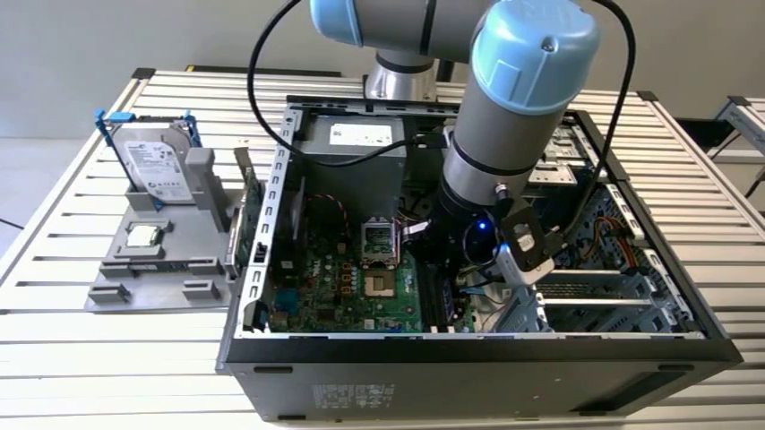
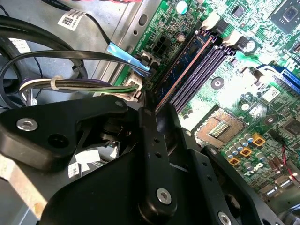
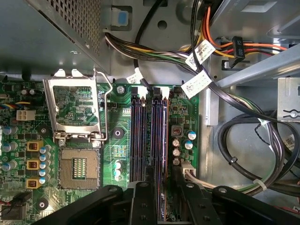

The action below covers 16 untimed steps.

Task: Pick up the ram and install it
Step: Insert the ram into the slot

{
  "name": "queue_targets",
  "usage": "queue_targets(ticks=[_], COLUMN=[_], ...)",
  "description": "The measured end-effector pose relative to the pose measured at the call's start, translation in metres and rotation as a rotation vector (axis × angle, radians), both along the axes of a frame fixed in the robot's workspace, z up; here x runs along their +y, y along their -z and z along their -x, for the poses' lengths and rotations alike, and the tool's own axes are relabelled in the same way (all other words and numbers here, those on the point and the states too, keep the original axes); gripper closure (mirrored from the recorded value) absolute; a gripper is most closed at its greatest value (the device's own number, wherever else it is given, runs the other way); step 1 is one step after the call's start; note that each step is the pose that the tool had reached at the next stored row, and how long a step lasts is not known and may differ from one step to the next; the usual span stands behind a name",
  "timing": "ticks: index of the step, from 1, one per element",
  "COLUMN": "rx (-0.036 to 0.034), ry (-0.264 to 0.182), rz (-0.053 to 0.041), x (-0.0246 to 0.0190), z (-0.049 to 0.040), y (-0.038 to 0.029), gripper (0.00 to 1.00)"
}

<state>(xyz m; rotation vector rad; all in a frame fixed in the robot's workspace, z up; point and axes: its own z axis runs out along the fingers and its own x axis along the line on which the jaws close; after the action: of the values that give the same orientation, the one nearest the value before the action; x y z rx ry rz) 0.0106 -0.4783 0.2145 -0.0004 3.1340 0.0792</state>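
From the exterior view I see my arm point(image 1: 508, 134) reaching down into the open computer case point(image 1: 478, 358), which lies on a slatted table point(image 1: 72, 340). The gripper point(image 1: 460, 269) sits low over the green motherboard point(image 1: 347, 287), beside the open processor socket point(image 1: 376, 242).

In the second wrist view, the black fingers point(image 2: 157, 140) close to a narrow gap just above the memory slots point(image 2: 206, 65). The ram point(image 2: 180, 70), a bluish stick seen edge-on, stands in the outermost slot, and its near end runs in between the fingers. I cannot tell whether the fingers press on it or merely straddle it.

In the first wrist view, the fingers point(image 3: 161, 201) frame the near end of the slots point(image 3: 150, 136); the socket point(image 3: 79, 166), with its metal lid raised, lies to one side, and a bundle of cables point(image 3: 243, 140) to the other.

On the exterior view's left, a grey holder point(image 1: 156, 269) on the table carries a silver hard drive point(image 1: 161, 166) standing upright, well apart from the case.
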Motion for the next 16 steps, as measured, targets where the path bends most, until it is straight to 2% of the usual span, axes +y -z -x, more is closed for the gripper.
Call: queue_targets(ticks=[2, 4, 10, 12, 16], rx=[0.0, 0.0, 0.0, 0.0, -0.0001], ry=[0.0, 0.0, 0.0, 0.0, 0.0], rz=[-0.0001, -0.0002, 0.0, 0.0, -0.0003], x=[0.0, 0.0, 0.0, 0.0, -0.0004], z=[0.0, 0.0, 0.0, 0.0, 0.0], y=[-0.0007, -0.0055, -0.0308, -0.0373, -0.0397], gripper=[0.0, 0.0, 0.0, 0.0, 0.0])
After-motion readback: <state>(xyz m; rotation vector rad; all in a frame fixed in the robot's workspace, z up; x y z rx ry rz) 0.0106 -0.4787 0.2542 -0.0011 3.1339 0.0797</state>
